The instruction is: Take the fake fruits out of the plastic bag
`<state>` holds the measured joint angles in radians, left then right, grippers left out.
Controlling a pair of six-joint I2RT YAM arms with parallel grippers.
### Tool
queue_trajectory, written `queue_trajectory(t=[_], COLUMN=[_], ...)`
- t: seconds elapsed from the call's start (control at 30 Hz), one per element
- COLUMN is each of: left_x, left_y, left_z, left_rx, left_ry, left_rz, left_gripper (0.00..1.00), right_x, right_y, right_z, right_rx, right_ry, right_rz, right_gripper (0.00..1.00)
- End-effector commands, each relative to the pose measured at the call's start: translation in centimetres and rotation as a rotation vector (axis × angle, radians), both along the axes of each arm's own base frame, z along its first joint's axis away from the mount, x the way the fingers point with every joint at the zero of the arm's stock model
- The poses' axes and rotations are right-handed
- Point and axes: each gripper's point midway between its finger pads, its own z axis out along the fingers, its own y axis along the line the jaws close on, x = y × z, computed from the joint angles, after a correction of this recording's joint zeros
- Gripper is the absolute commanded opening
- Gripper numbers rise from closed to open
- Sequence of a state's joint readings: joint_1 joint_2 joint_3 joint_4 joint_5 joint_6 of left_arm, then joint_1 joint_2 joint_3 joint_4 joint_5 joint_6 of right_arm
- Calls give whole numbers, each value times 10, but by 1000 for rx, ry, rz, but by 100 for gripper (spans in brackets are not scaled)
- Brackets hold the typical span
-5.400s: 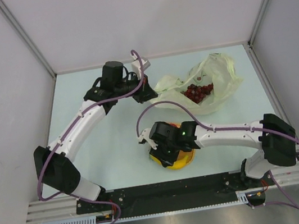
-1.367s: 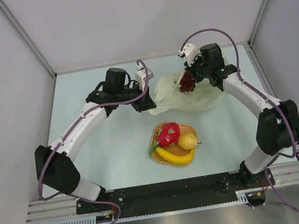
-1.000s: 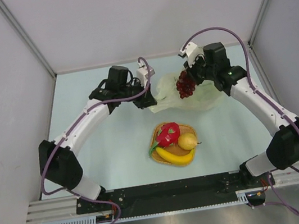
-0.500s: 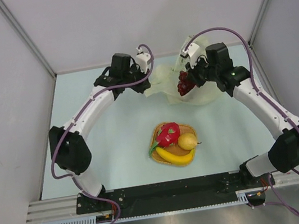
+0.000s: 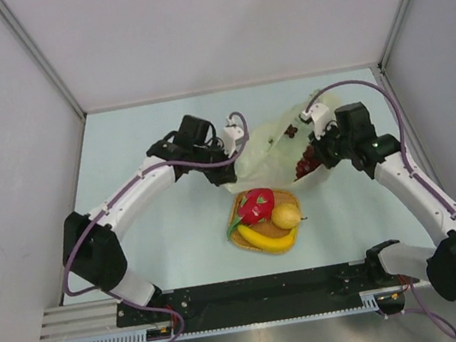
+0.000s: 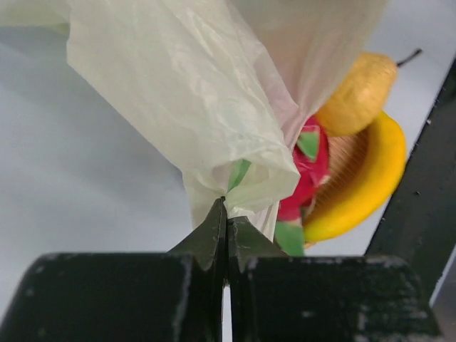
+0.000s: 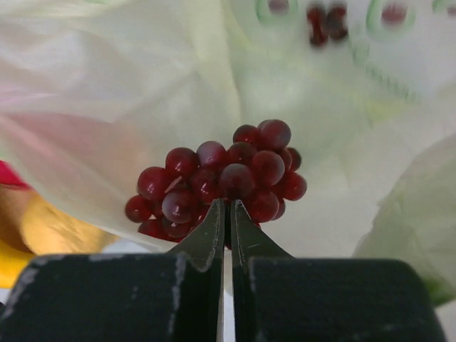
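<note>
- The plastic bag hangs crumpled between both grippers, at 12 to 1 o'clock from the orange mat, its length running roughly 9 to 3 o'clock.
- The left arm arcs up from its base and bends toward 4 o'clock; the left gripper is pinched tight on a gathered fold of the bag's 9 o'clock end.
- The right arm reaches toward 11 o'clock, its wrist turned toward 8 o'clock; the right gripper is clamped on the grape bunch, held in front of the film at the bag's 4 o'clock side.
- On the mat lie the dragon fruit, the pear-like fruit and the banana, which points 10 to 4 o'clock.
</note>
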<state>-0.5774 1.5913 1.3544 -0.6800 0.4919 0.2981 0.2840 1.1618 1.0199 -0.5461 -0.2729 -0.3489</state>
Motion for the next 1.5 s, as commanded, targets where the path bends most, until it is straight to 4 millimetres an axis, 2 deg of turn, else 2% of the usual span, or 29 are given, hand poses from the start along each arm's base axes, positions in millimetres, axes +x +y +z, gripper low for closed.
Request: queue_trajectory(t=[0.0, 0.1, 0.17, 0.2, 0.23, 0.4, 0.43, 0.47, 0.5, 0.63, 0.77, 0.87, 0.9, 0.97, 1.0, 1.1, 1.13, 1.2, 1.23, 1.27, 1.33, 1.37, 1.4, 1.47], left_x=[-28, -23, -20, -17, -14, -4, -2, -1, 0, 3, 6, 12, 16, 25, 29, 41, 48, 60, 70, 80, 97, 105, 110, 120], left_y=[-12, -20, -24, -26, -28, -33, -31, -31, -31, -30, -31, -32, -33, -33, -34, -40, -40, -42, -39, -39, -32, -32, -30, -24], left_z=[-3, 1, -3, 1, -5, -7, -7, -2, -1, 2, 5, 7, 7, 9, 4, 11, 6, 16, 8, 15, 10, 16, 18, 21], left_rx=[-28, -43, -40, -47, -32, -15, -12, -20, -18, -7, -10, -7, -3, 6, 16, 12, 20, 6, 16, 10, 10, 0, -6, -14], left_ry=[4, 0, 16, 12, 30, 51, 35, 20, 15, -1, -9, -30, -37, -64, -59, -85, -79, -97, -84, -102, -88, -96, -98, -101], left_rz=[-82, -76, -73, -74, -70, -40, -30, -29, -27, -28, -23, -9, -4, 13, 16, 14, 26, 41, 62, 87, 135, 149, 163, 194], left_gripper=[0, 0, 0, 0, 0, 0, 0, 0, 0, 0, 0, 1, 0, 0, 0, 0, 0, 0, 1, 0, 0, 0, 0, 0], right_x=[5, 9, 13, 13, 14, 21, 22, 25, 26, 36, 40, 47, 50, 51, 52, 40, 35, 21, 15, 5, -17, -27, -42, -58], right_y=[-58, -79, -81, -79, -78, -66, -61, -56, -50, -38, -33, -17, -11, 6, 12, 36, 42, 59, 65, 71, 90, 95, 105, 114], right_z=[-25, -32, -31, -30, -29, -24, -20, -13, -12, -9, -9, 28, 49, 75, 94, 116, 128, 138, 146, 153, 158, 161, 156, 148], right_rx=[-58, -56, -41, -33, -26, 14, 27, 40, 46, 41, 34, 121, 149, 191, 208, 234, 244, 264, 272, 273, 277, 265, 254, 231], right_ry=[35, 58, 52, 50, 47, 29, 21, 6, 9, -8, -9, -71, -114, -172, -215, -244, -268, -284, -300, -319, -323, -344, -321, -299], right_rz=[-207, -280, -292, -287, -284, -263, -243, -223, -196, -167, -148, -103, -81, -30, -8, 78, 98, 160, 185, 227, 317, 357, 413, 482], right_gripper=[0, 0, 0, 0, 0, 0, 14, 16, 15, 0, 0, 0, 0, 0, 0, 0, 0, 0, 0, 0, 0, 0, 0, 0])
